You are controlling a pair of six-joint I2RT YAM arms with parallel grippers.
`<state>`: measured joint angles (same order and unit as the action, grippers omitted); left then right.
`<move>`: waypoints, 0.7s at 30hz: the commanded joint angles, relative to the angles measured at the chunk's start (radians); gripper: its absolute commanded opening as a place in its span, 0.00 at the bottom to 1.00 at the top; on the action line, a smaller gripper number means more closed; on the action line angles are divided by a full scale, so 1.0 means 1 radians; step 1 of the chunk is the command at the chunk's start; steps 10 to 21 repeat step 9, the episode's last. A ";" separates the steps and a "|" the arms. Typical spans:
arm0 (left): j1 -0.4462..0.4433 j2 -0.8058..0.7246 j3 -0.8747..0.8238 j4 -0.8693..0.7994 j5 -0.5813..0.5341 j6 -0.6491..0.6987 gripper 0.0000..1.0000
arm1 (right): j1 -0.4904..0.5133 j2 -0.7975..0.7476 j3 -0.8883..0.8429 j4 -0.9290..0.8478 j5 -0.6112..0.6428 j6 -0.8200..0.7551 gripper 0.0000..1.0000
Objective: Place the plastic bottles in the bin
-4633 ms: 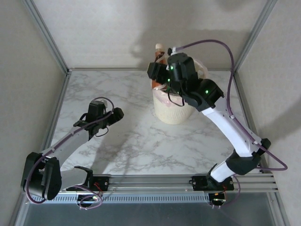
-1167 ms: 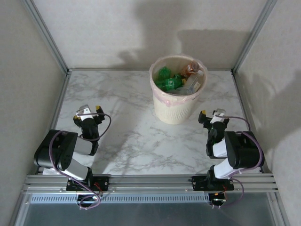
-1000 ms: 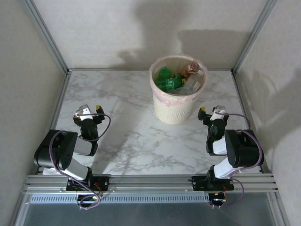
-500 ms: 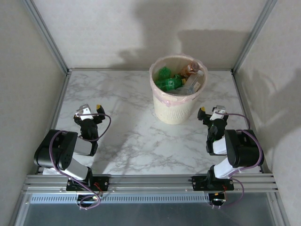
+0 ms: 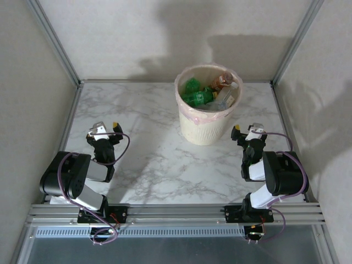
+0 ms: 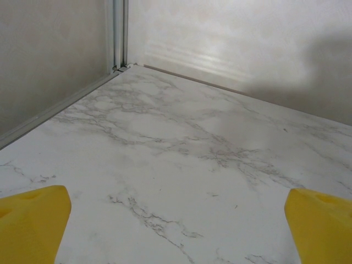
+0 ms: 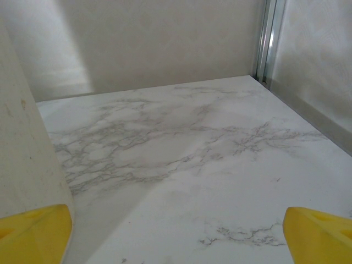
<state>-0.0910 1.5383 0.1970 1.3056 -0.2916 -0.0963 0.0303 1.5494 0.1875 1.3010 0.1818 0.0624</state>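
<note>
Showing plastic bottles point(image 5: 212, 94) heaped inside bin point(image 5: 202, 131), lower ones hidden by its wall; holding left gripper point(image 5: 106, 128) and right gripper point(image 5: 247, 131) spread wide, empty; cropping yellow fingertips point(image 6: 33, 220) at wrist-view corners.

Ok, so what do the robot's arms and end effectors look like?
Both arms, left arm and right arm, have white links with black rounded joints. A purple cable loops along each. The left end effector and right end effector are black, with yellow fingertips.

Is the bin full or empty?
Almost full: the bin holds plastic bottles heaped nearly up to its rim, seen from above.
</note>
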 commanded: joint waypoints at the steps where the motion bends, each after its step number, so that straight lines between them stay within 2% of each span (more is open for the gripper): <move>1: -0.006 0.006 0.010 0.033 -0.011 0.013 0.99 | 0.002 0.000 0.013 0.030 0.003 -0.019 0.99; 6: -0.006 0.007 0.012 0.029 -0.011 0.013 0.99 | -0.014 0.001 0.027 0.003 -0.051 -0.016 0.99; 21: -0.006 0.005 0.012 0.031 -0.009 0.013 0.99 | -0.013 0.000 0.018 0.020 -0.055 -0.019 0.99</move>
